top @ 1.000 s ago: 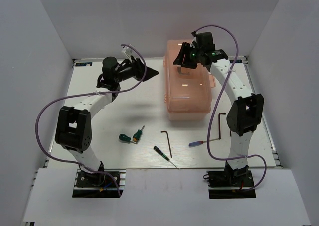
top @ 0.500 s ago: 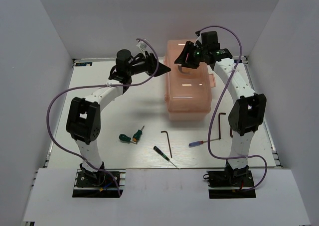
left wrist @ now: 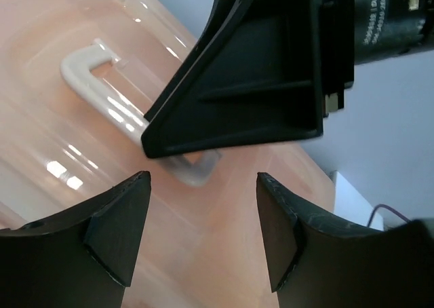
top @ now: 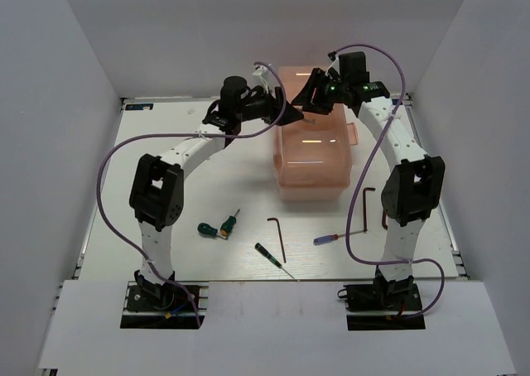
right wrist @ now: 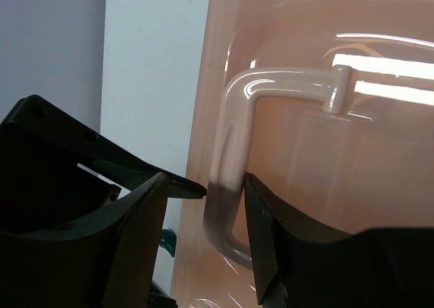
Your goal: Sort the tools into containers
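White walls close in a white table [top: 207, 177]. Toward its back stands the closed pink toolbox [top: 310, 156]. The tools lie loose in front of it: a stubby green screwdriver [top: 214, 229], a hex key [top: 279, 237], a slim green screwdriver [top: 272, 258]. Both arms meet over the lid. The left end effector [left wrist: 203, 186] is open and empty, and the right end effector [right wrist: 205, 182] is partly closed around the white handle [right wrist: 234, 118].
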### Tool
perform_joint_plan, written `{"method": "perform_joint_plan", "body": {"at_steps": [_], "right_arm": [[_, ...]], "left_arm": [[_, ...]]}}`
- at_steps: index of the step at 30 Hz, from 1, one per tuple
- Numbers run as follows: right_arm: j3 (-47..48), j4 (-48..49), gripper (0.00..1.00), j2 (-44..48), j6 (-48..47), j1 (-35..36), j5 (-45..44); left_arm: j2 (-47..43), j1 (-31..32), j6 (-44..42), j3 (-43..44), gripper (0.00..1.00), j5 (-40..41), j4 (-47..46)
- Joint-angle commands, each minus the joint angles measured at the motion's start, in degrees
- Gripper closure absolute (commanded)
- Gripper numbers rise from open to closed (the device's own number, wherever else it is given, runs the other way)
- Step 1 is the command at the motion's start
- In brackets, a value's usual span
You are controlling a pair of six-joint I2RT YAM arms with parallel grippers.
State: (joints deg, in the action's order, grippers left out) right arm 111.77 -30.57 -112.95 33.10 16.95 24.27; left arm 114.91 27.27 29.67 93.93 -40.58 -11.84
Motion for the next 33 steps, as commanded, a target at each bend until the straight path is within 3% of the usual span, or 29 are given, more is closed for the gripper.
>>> {"method": "perform_joint_plan", "body": {"at_steps": [1, 8, 13, 16, 19, 24, 26, 28, 33], "right_arm": [[0.0, 2.2, 0.46, 3.8, 2.1, 0.7, 5.5], [-0.7, 2.8, 0.46, 3.9, 2.6, -0.2, 6.9], [-0.8, 3.5, 0.46, 4.4, 3.5, -0.9, 7.8], [-1.1, 3.8, 0.32, 4.9, 3.5, -1.4, 8.6], [-1.0, 2.7, 0.32, 6.8, 1.4, -2.2, 7.8], [-0.4, -2.2, 0.34, 11.9, -9.9, -2.7, -9.0], [-2.5, -3.8, 0.34, 13.5, -13.2, -3.6, -18.8], [-7.8, -2.1, 0.34, 16.5, -15.5, -6.1, -23.2], [-18.7, -0.6, 0.34, 17.5, -16.1, -15.1, -18.9]], "left_arm": [[0.0, 2.0, -3.8, 5.1, 0.27, 6.0, 8.4], [3.7, 4.3, -5.9, 13.3, 0.27, 15.5, 20.2], [4.9, 4.9, -5.9, 14.4, 0.27, 18.3, 22.5], [5.4, 5.4, -5.9, 15.7, 0.27, 19.0, 23.0], [6.7, 6.0, -5.9, 18.1, 0.28, 20.2, 24.7], [8.0, 6.5, -5.3, 19.4, 0.31, 22.0, 25.9], [8.0, 6.5, -5.3, 19.4, 0.34, 22.0, 26.4], [8.0, 6.5, -5.3, 20.0, 0.35, 22.7, 26.4], [9.6, 6.5, -4.3, 22.1, 0.41, 23.5, 27.0]]}}
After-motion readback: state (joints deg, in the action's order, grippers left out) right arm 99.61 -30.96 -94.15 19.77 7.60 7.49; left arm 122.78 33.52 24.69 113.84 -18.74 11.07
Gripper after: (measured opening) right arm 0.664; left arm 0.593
